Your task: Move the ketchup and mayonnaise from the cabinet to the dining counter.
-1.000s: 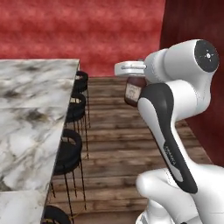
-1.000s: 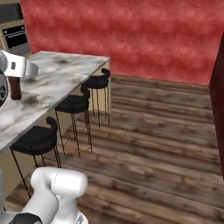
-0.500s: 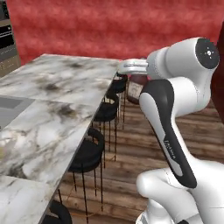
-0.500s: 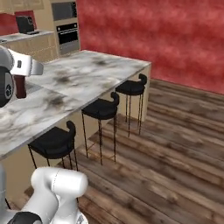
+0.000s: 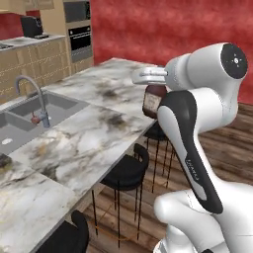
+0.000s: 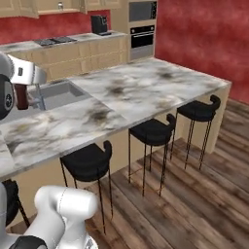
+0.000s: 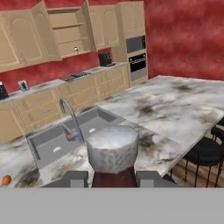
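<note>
Change: my base has been swinging round, so both base views now take in the sink and oven wall instead of mostly red wall and floor; the bottle is still riding in my claw as before.
Claw: my claw (image 5: 154, 78) is staying nearly closed, its fingers pinching the ketchup (image 5: 153, 99) at the neck, the bottle hanging upright below.
Ketchup: I am holding it in the air just off the stool-side edge of the table (image 5: 84, 133), at about 3 o'clock from the sink (image 5: 29, 116).
From my hand: the bottle's cap (image 7: 113, 148) is sitting between my fingertips (image 7: 74, 178), with the faucet (image 7: 70, 114) at 11 o'clock beyond it.
Cabinet: it (image 7: 72, 33) is standing open at 12 o'clock, shelves showing.
Stools: black stools (image 6: 151, 132) are lining the table's near side.
</note>
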### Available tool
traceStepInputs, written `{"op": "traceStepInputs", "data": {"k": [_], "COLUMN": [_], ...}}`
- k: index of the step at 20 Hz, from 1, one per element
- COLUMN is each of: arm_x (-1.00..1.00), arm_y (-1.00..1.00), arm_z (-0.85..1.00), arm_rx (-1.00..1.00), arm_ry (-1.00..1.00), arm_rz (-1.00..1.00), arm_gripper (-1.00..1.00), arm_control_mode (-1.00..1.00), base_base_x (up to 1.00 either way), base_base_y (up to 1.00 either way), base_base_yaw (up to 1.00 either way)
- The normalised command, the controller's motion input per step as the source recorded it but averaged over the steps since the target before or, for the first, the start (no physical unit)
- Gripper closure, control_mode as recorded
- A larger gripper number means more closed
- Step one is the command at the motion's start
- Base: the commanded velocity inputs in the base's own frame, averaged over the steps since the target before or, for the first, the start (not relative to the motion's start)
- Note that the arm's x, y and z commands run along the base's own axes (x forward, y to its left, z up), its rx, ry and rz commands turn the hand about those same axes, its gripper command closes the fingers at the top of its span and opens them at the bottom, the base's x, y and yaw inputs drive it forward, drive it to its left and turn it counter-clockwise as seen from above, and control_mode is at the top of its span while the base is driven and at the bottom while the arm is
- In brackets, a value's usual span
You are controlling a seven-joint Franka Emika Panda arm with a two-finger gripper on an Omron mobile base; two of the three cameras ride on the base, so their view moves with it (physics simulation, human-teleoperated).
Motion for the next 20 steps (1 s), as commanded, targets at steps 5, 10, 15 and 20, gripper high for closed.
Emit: {"op": "traceStepInputs", "data": {"k": [5,10,15,20], "arm_x": [0.00,0.00,0.00,0.00], "arm_y": [0.00,0.00,0.00,0.00], "arm_z": [0.00,0.00,0.00,0.00], "arm_rx": [0.00,0.00,0.00,0.00], "arm_ry": [0.00,0.00,0.00,0.00], "arm_rz": [0.00,0.00,0.00,0.00], "arm_gripper": [1.00,1.00,1.00,1.00], "arm_control_mode": [1.00,1.00,1.00,1.00], "base_base_x": [0.58,0.71,0.53,0.27], "base_base_y": [-0.19,-0.09,0.02,0.08], "base_base_yaw": [0.35,0.31,0.39,0.56]}}
